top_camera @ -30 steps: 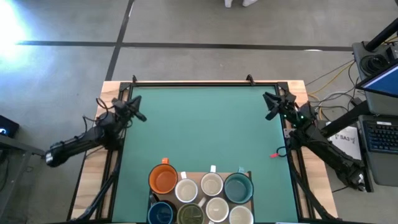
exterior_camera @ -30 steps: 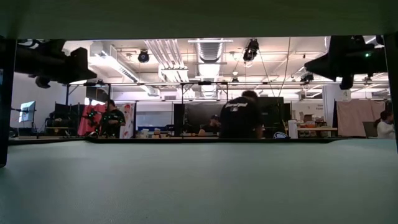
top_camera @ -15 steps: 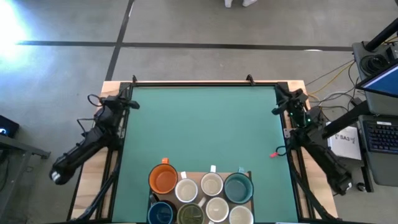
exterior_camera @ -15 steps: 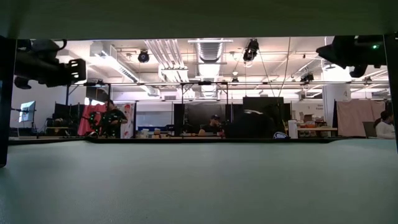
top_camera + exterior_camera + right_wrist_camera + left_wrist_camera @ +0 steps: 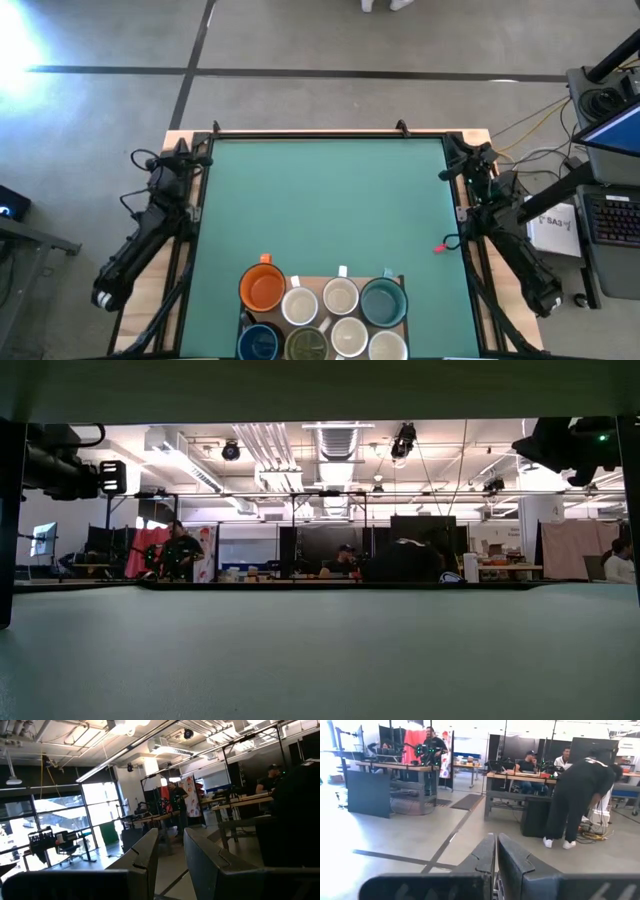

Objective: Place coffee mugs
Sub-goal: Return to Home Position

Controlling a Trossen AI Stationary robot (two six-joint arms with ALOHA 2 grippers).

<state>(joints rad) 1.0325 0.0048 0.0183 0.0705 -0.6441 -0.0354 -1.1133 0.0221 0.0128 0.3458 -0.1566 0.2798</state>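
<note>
Green matting covers the table [image 5: 330, 200], bare across its whole middle. The left arm [image 5: 140, 240] lies along the table's left edge and the right arm [image 5: 510, 245] along its right edge, each reaching to a far corner. In the low view both hang high above the mat, at the frame's two sides.

At the middle of the near edge sits a wooden shelf [image 5: 318, 279] carrying all eight coffee mugs [image 5: 340, 297], packed rim to rim. The orange mug [image 5: 263, 289] is at the left end of the farther row and the teal mug [image 5: 382, 301] at its right end. The dark blue mug [image 5: 260, 343] and the olive-green mug [image 5: 305, 345] stand in the nearer row, with white ones filling the rest.

From both sets of jaws the mugs lie well apart, back toward the near edge. Neither arm is clearly closer, so we judge the placing finished and the next move a retreat that needs no mug.

The left jaws are pressed almost together and hold nothing. The right jaws show a narrow gap, also empty.
</note>
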